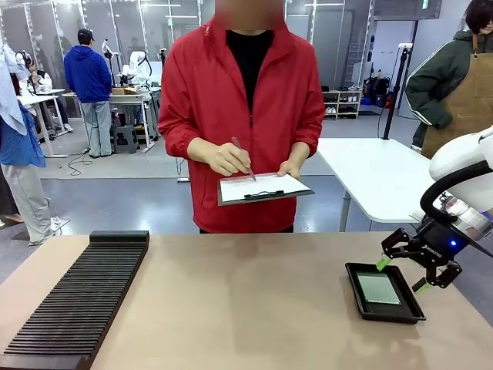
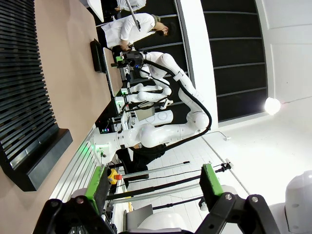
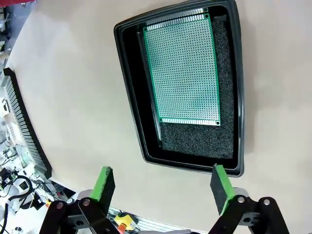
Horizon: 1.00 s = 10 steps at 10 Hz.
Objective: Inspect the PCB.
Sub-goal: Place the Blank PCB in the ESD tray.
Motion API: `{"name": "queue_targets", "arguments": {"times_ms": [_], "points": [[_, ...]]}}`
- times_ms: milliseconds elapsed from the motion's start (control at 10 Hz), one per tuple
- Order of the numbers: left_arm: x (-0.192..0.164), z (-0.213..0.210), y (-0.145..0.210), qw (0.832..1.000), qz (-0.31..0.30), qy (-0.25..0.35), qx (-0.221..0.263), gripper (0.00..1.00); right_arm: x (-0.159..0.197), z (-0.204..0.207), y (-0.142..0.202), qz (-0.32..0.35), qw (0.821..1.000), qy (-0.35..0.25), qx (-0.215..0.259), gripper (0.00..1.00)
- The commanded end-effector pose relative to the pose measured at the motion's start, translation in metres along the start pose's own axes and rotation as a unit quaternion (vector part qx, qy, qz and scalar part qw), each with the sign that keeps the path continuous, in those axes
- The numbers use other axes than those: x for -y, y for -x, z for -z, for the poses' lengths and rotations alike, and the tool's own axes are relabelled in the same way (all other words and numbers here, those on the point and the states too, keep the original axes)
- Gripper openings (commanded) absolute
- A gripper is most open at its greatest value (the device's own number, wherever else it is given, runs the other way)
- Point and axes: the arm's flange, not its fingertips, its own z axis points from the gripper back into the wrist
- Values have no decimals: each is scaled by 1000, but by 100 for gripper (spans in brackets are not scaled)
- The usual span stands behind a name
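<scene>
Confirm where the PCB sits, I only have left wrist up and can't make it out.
Observer: The PCB lies flat in the black tray on dark foam, at the robot's right side of the table.
Operator: Right gripper on it?
Observer: No. The right gripper hangs just above the tray's far right corner, jaws open, nothing held.
Operator: What's the person doing?
Observer: Standing at the far side, one hand holding a pen to paper on a clipboard.
</scene>
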Motion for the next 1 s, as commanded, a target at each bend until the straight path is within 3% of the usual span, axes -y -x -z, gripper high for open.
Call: {"name": "queue_targets", "arguments": {"times_ms": [0, 200, 600, 900], "points": [[2, -1, 2, 1000, -1, -4, -6, 96, 0, 0, -2, -10, 1000, -1, -4, 100], [2, -1, 2, 1000, -1, -4, -6, 96, 0, 0, 0, 0, 1000, 0, 0, 100], [2, -1, 2, 1000, -1, -4, -6, 96, -25, -118, 54, -4, 987, -132, -88, 100], [2, -1, 2, 1000, -1, -4, -6, 96, 20, -165, 78, 2, 962, -228, -150, 100]]}}
